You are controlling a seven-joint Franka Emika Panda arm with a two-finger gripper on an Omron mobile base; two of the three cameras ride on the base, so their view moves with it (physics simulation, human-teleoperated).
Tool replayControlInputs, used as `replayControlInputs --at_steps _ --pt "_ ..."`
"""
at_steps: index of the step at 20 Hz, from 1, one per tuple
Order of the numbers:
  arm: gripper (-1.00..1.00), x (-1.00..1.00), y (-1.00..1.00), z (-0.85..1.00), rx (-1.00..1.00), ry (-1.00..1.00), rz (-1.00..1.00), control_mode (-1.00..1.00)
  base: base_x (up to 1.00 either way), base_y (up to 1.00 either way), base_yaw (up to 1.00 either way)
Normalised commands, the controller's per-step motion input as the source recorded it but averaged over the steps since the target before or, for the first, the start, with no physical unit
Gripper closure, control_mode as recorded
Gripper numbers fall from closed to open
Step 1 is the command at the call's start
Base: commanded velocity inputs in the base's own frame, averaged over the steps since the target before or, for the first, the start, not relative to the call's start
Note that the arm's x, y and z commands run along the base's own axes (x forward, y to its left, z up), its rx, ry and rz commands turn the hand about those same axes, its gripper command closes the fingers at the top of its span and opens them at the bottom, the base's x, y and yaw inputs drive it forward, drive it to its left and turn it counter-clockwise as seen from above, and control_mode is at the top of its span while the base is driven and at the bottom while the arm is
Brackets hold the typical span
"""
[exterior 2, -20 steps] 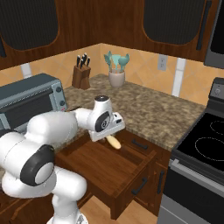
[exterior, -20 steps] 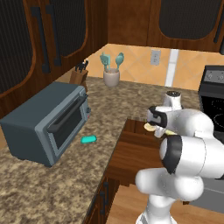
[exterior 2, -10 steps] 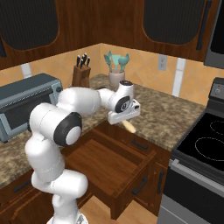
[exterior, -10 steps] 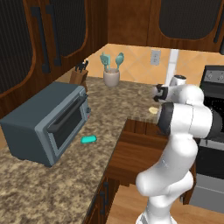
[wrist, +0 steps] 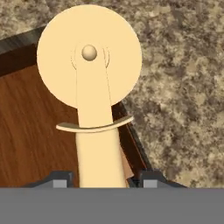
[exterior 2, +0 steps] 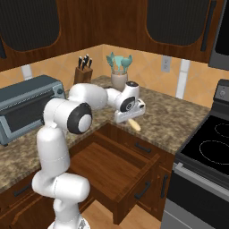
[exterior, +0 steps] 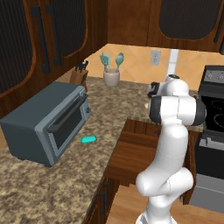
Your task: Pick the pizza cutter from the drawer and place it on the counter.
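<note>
Pizza cutter [wrist: 94,109] was clamped by its handle between the gripper's [exterior 2: 127,117] closed fingers when your cameras caught it, its round disc pointing away from the hand. You saw the pale tan tool [exterior 2: 134,125] held in the air over the front edge of the counter [exterior 2: 179,120], where the granite meets the back corner of the open drawer [exterior 2: 112,167]. In your hand view the disc lay across that line: dark drawer rim and wood-grain floor on one side, speckled stone on the other. The drawer stood pulled out below the worktop, its bar handle facing the room. Your arm reached across from the base, its hand just above the stone edge. Farther along the counter a crock of teal-headed spatulas [exterior 2: 119,71] and a knife block [exterior 2: 83,71] stood near the back corner. A toaster oven [exterior: 46,120] sat on the left run, with a small teal bar [exterior: 88,139] lying just in front of it. The stove [exterior 2: 210,147] stood beside the counter's right end.
</note>
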Motion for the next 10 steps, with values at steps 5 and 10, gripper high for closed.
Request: replayControlInputs --at_steps 5,10 --pt "1.0 0.58 0.05 -0.02 -0.04 -0.38 0.0 -1.0 0.0 0.0 0.0" --pt "1.0 0.7 0.0 -0.01 -0.01 -0.31 -0.01 -1.0 0.0 0.0 0.0"
